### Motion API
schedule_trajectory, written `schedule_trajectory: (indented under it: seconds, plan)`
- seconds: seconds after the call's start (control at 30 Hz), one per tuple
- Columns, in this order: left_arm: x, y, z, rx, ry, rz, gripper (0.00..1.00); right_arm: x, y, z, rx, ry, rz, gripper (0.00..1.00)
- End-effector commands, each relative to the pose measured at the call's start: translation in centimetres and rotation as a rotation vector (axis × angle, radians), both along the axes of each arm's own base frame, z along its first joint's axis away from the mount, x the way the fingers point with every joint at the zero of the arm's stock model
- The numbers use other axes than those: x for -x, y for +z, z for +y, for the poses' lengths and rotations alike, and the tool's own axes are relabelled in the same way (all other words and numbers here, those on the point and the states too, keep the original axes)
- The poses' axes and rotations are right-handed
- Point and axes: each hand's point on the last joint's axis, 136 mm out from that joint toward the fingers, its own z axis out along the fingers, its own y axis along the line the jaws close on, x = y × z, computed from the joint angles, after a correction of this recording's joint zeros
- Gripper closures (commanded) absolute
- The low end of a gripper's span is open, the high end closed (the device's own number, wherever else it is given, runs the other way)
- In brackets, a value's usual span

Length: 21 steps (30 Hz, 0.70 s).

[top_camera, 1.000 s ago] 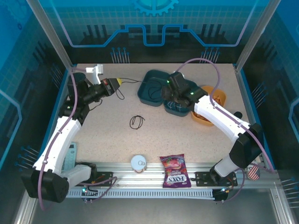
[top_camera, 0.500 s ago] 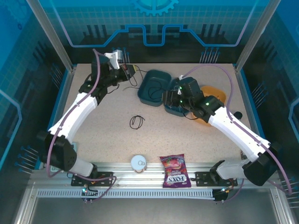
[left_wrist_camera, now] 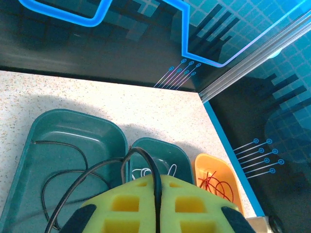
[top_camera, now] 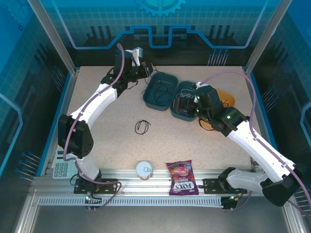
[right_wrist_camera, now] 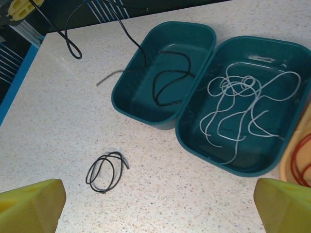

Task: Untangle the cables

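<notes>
Since a second ago, left arm point(top_camera: 92, 109) has been swung from the left of the left bin point(top_camera: 146, 95) round to its far-left corner. Right arm point(top_camera: 252, 141) has been moved slightly to the right, still over the bins.

Left gripper point(left_wrist_camera: 156, 183): pads point(left_wrist_camera: 129, 206) pressed together, black cable point(right_wrist_camera: 170, 80) pinched between them. It is held above the table point(top_camera: 107, 116), just behind and left of the left bin. From the pads one strand hangs over the left bin; a separate black cable lies curled on its floor. A second strand hangs in a loop outside, left of the bin.

Right gripper point(right_wrist_camera: 158, 191): fingers point(right_wrist_camera: 29, 206) spread wide, nothing seen between them. It is raised above the table, to the right of the left bin.

White cable point(right_wrist_camera: 238, 104): laid loose in several loops inside the middle bin point(right_wrist_camera: 221, 162), which touches the right side of the left bin.

Red cable point(left_wrist_camera: 214, 183): lodged in the orange bin point(left_wrist_camera: 203, 162), further right of the left bin, just past the middle bin.

Coil point(top_camera: 142, 126): a small black piece, flat on the table on the near side of the left bin, apart from it and from both grippers.

Also noted, well to the near side of the left bin along the table's front edge: white disc point(top_camera: 144, 169), candy bag point(top_camera: 180, 178), calculator point(top_camera: 62, 168).
</notes>
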Motion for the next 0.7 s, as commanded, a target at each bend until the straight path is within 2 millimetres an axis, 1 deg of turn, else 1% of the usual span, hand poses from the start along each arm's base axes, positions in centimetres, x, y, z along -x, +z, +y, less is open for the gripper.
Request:
schedule_trajectory:
  seconds: [0.0, 0.13, 0.23, 0.47, 0.57, 0.67]
  plan:
    - [-1.1, -0.4, -0.1, -0.038, 0.013, -0.010, 1.00, 0.6, -0.3, -1.7, 0.042, -0.055, 0.000, 0.00]
    - [-1.8, -1.8, -1.1, -0.038, -0.003, 0.011, 1.00, 0.9, -0.5, -2.4, 0.041, -0.080, -0.005, 0.00]
    - [-2.4, -3.3, -1.8, -0.044, -0.013, 0.044, 1.00, 1.0, -0.4, -2.7, 0.046, -0.088, -0.003, 0.00]
    - [-4.1, -6.9, -2.9, -0.037, 0.007, 0.109, 1.00, 1.2, -0.8, -2.9, 0.054, -0.095, 0.009, 0.00]
    - [-4.9, -8.1, -3.6, -0.033, 0.002, 0.098, 1.00, 1.3, -1.1, -3.0, 0.055, -0.096, 0.016, 0.00]
    - [-5.8, -9.4, -3.9, -0.035, 0.014, 0.104, 1.00, 1.5, -1.4, -3.0, 0.056, -0.096, 0.022, 0.00]
